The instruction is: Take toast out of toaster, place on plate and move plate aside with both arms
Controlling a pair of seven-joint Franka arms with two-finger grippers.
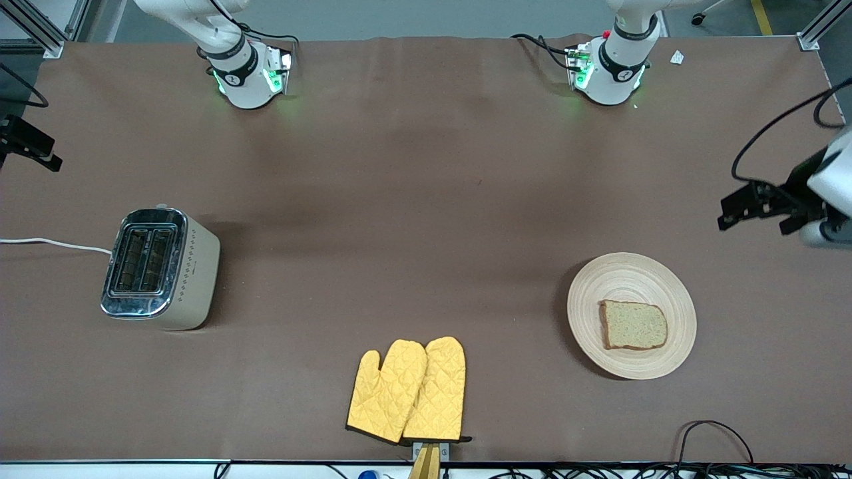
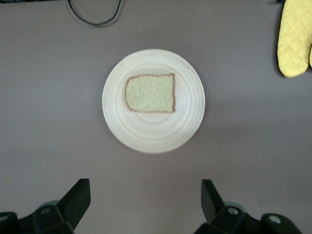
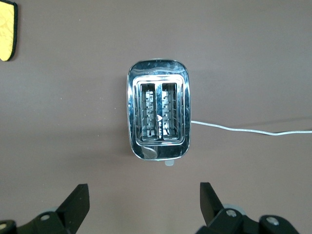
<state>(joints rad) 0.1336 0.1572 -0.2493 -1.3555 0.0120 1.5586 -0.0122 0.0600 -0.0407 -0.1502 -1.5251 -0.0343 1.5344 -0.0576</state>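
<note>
The toast [image 1: 634, 324] lies flat on the round wooden plate [image 1: 626, 273], toward the left arm's end of the table. In the left wrist view the toast [image 2: 150, 92] sits on the plate [image 2: 151, 134], apart from my left gripper [image 2: 145, 200], which is open and empty. The left gripper [image 1: 732, 209] hangs in the air over bare table beside the plate. My right gripper [image 3: 144, 200] is open and empty, up in the air beside the toaster [image 3: 157, 117]. It shows only partly at the front view's edge [image 1: 33, 148].
The toaster [image 1: 160, 269], with both slots empty, stands toward the right arm's end, and its white cord [image 1: 53, 244] runs off the table. Two yellow oven mitts [image 1: 409, 389] lie at the table edge nearest the front camera. Black cables [image 1: 715, 432] lie along that edge.
</note>
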